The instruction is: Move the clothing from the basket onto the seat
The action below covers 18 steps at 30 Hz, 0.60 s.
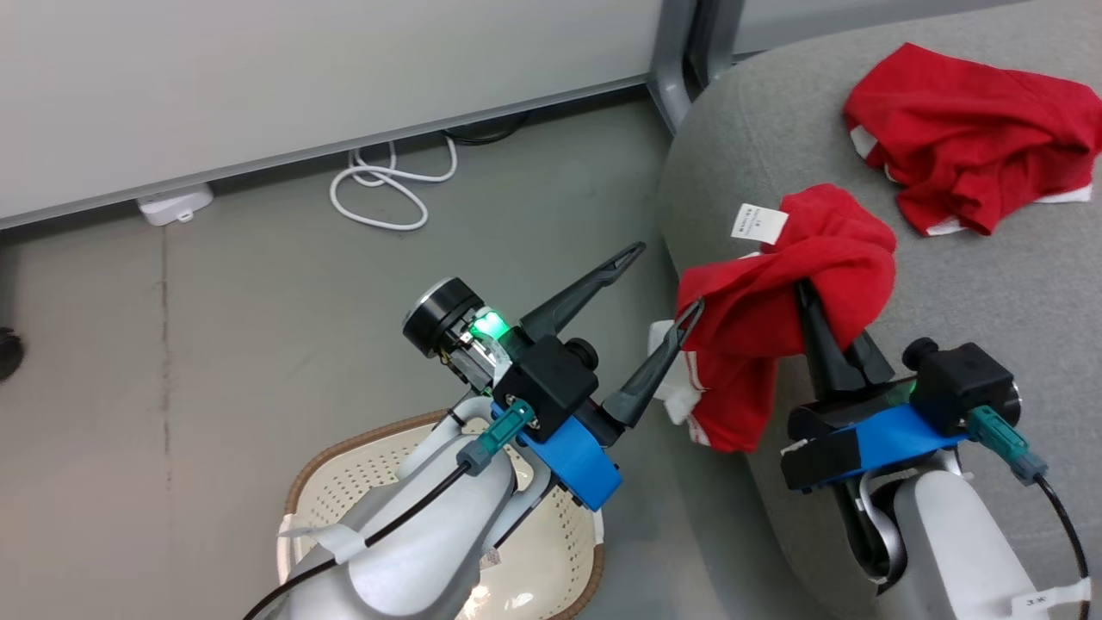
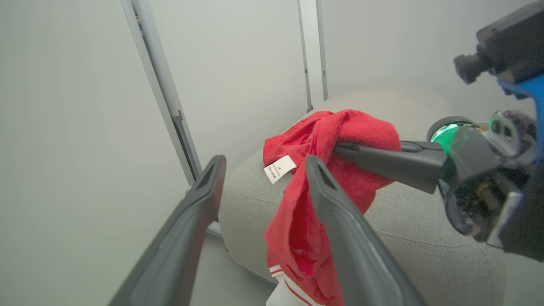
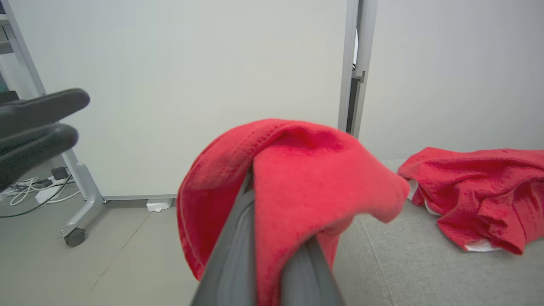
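One red piece of clothing point(image 1: 775, 319) with a white tag hangs over the left edge of the grey seat point(image 1: 990, 284). My right gripper point(image 1: 809, 301) is shut on it, its fingertips buried in the cloth point(image 3: 306, 170). A second red garment point(image 1: 973, 138) lies crumpled further back on the seat point(image 3: 403, 263). Just left of the hanging garment, my left gripper point(image 1: 663, 277) stands open with nothing between its fingers; its nearer finger is right at the cloth's edge point(image 2: 361, 127). The cream basket point(image 1: 344, 482) sits on the floor below my left arm, mostly hidden by it.
A white coiled cable point(image 1: 387, 185) and a small white box point(image 1: 172, 207) lie on the grey floor by the wall panel. A grey frame leg point(image 1: 676, 69) stands just behind the seat's left corner; a caster wheel point(image 3: 75, 237) rests on the floor.
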### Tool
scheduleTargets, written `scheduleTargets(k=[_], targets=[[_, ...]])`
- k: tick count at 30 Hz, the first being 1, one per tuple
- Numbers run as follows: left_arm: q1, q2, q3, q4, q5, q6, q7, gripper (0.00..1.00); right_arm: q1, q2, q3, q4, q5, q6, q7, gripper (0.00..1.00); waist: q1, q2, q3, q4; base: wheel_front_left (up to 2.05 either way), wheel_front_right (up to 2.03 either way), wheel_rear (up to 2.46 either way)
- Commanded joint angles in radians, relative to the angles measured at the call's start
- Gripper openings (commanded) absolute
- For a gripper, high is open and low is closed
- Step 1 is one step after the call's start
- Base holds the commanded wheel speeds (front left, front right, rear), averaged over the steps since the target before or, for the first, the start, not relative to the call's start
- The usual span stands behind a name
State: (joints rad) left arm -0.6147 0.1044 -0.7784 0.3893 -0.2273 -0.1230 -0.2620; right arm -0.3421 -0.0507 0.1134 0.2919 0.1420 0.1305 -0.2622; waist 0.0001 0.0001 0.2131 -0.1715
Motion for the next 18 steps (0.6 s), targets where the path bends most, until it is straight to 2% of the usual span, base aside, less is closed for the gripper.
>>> scheduleTargets(k=[1, 7, 12, 18], targets=[[0.007, 0.001, -0.006, -0.003, 0.005, -0.002, -0.004, 1.0, 0.017, 0.0, -0.016, -0.018, -0.01, 0.0, -0.004, 0.0, -0.0001, -0.0001, 0.022, -0.048, 0.0, 0.0, 0.0], [0.01, -0.001, -0.048, -0.006, 0.006, -0.007, -0.004, 1.0, 0.062, -0.007, -0.098, -0.069, -0.022, 0.0, -0.004, 0.0, -0.0001, -0.0001, 0.032, -0.104, 0.0, 0.0, 0.0], [0.018, 0.005, -0.061, -0.008, 0.0, -0.009, -0.004, 1.0, 0.084, -0.006, -0.124, -0.096, -0.023, 0.0, -0.004, 0.0, -0.0001, -0.0001, 0.033, -0.124, 0.0, 0.0, 0.0], [0.0, 0.018, -0.056, -0.017, 0.003, -0.009, -0.004, 1.0, 0.012, -0.004, -0.135, -0.131, 0.0, 0.0, -0.004, 0.0, -0.0001, -0.0001, 0.056, -0.127, 0.0, 0.0, 0.0]])
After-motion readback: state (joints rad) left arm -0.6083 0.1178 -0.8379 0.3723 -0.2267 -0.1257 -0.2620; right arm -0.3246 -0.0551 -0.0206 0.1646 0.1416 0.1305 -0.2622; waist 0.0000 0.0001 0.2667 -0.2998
